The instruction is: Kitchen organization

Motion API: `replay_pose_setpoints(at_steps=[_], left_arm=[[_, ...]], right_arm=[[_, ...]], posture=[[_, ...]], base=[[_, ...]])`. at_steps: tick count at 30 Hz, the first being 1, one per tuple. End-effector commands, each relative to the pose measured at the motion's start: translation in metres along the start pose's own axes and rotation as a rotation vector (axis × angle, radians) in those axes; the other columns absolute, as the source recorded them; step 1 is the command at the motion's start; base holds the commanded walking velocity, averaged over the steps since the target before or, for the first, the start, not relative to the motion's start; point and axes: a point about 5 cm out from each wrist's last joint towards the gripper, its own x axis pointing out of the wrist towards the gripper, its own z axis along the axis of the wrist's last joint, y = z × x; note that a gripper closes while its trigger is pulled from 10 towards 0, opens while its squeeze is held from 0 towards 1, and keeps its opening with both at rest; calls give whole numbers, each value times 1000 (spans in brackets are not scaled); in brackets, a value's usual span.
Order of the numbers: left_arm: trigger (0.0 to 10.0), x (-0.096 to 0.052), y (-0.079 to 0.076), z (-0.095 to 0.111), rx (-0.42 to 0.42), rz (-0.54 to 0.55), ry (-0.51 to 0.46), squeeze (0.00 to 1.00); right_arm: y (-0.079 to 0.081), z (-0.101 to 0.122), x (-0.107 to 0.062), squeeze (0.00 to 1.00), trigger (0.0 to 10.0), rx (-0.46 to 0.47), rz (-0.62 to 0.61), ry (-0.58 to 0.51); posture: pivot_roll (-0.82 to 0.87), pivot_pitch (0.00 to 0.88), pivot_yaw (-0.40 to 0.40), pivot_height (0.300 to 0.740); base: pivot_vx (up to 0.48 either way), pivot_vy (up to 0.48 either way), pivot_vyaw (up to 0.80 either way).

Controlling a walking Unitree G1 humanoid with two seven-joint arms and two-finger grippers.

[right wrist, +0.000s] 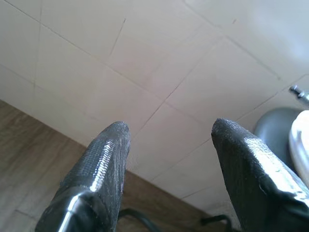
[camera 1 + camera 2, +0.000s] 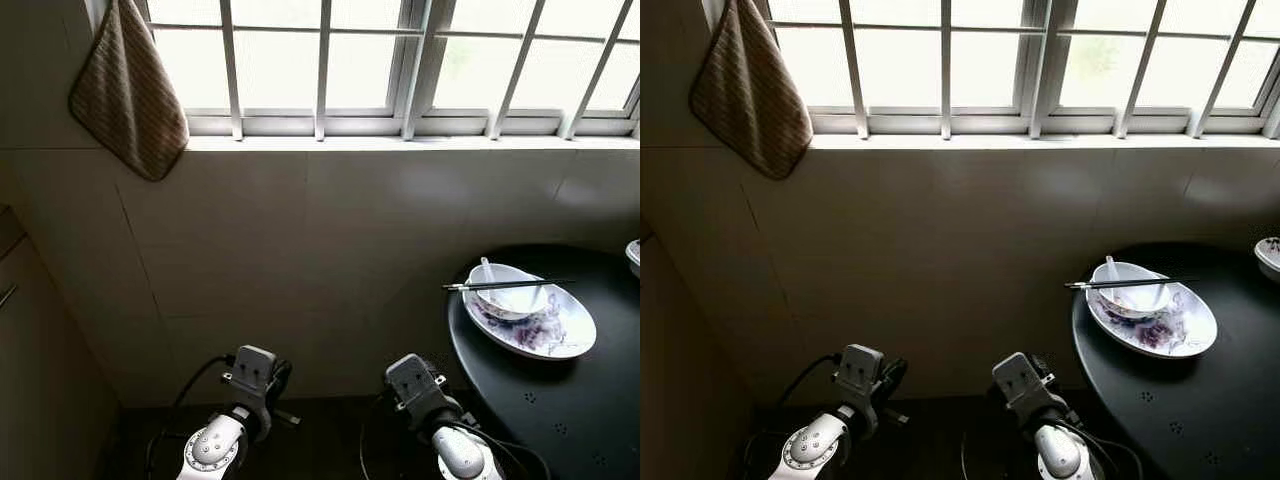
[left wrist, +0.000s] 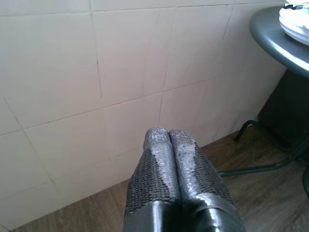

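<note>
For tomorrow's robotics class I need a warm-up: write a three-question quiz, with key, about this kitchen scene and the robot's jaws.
1. True or false: the chopsticks lie across the bowl.
2. What does the bowl sit on? A) windowsill B) flowered plate C) floor
3. Fill in: the cloth hangs beside the ____.

Key:
1. True.
2. B; the plate rests on the dark round table.
3. Window.

Bonus fact: left gripper jaws are shut, right gripper jaws open, both empty.
</note>
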Motion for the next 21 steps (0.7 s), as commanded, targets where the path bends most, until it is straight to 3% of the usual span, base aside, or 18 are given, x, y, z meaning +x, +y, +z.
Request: replay_pose_setpoints(at_steps=[1, 9, 10, 11, 21], left_arm=[[10000, 0, -3, -1, -3, -12, 1, 0], [10000, 0, -4, -1, -8, -11, -4, 0], [10000, 0, -4, -1, -8, -12, -4, 0], [10000, 0, -4, -1, -9, -12, -5, 0], [10000, 0, -5, -1, -11, -15, -5, 0]], right_arm=[[-3, 8, 1, 1000, 10000, -51, -10, -41], [-5, 7, 5, 1000, 10000, -185, -57, -28], [-5, 7, 5, 878, 10000, -194, -58, -27], [-4, 7, 5, 0, 10000, -202, -52, -31], [2, 3, 4, 0, 10000, -179, -11, -22]], posture=[[-4, 0, -43, 740], [-5, 0, -46, 740], [-5, 0, -46, 740], [-5, 0, -46, 740], [-9, 0, -45, 740]], base=[[0, 0, 0], [0, 0, 0], [0, 0, 0], [0, 0, 0], [185, 0, 0]])
